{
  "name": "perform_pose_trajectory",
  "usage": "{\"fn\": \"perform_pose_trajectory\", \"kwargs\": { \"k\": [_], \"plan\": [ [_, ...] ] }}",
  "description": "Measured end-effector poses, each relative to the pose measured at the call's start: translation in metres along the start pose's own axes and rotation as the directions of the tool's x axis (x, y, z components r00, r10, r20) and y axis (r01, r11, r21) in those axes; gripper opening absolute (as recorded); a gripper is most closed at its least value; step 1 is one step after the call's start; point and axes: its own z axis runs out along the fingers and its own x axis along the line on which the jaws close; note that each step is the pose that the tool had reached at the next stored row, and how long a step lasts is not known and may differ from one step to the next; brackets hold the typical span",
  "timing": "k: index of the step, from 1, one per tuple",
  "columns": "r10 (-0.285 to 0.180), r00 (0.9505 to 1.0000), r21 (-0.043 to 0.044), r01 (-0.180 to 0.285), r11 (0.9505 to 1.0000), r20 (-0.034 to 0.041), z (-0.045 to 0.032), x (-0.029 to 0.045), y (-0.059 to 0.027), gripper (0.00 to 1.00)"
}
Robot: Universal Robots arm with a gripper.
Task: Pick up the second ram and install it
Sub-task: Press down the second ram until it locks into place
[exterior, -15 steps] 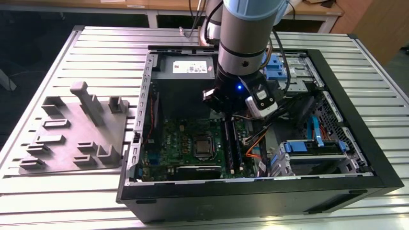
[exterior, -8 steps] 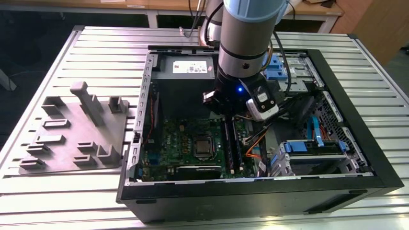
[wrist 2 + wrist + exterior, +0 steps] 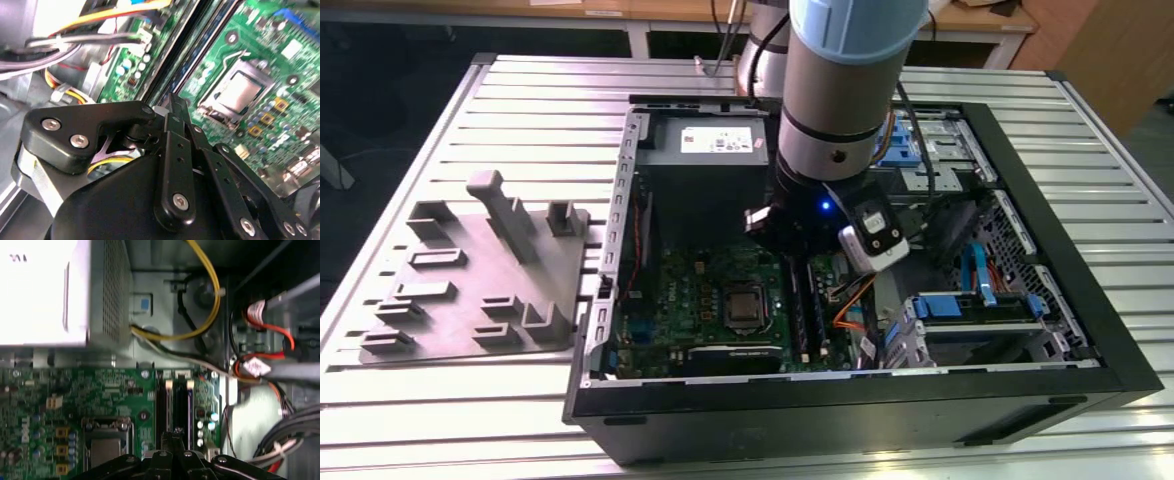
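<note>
Claw (image 3: 175,440) closed over motherboard (image 3: 75,390) slots, exterior view hides fingertips

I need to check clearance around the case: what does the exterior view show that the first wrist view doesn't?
Exterior view: the grey fixture block on the slatted table, the whole computer case, the arm reaching into it.
First wrist view: a yellow cable looping beside the power supply.
Both: the green motherboard and its black RAM slots.

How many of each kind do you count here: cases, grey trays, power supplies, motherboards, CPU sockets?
Case: 1
Grey tray: 1
Power supply: 1
Motherboard: 1
CPU socket: 1
Total: 5
</note>
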Motion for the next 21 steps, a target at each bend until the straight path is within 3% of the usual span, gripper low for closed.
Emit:
{"fn": "perform_pose_trajectory", "kwargs": {
  "k": [17,21],
  "plan": [
    [0.0,1.0,0.004,0.0,1.0,0.0,-0.0018,-0.0007,-0.0479,0.1],
    [0.0,1.0,0.004,0.0,1.0,0.0001,-0.0018,-0.0007,-0.0494,0.1]
  ]
}}
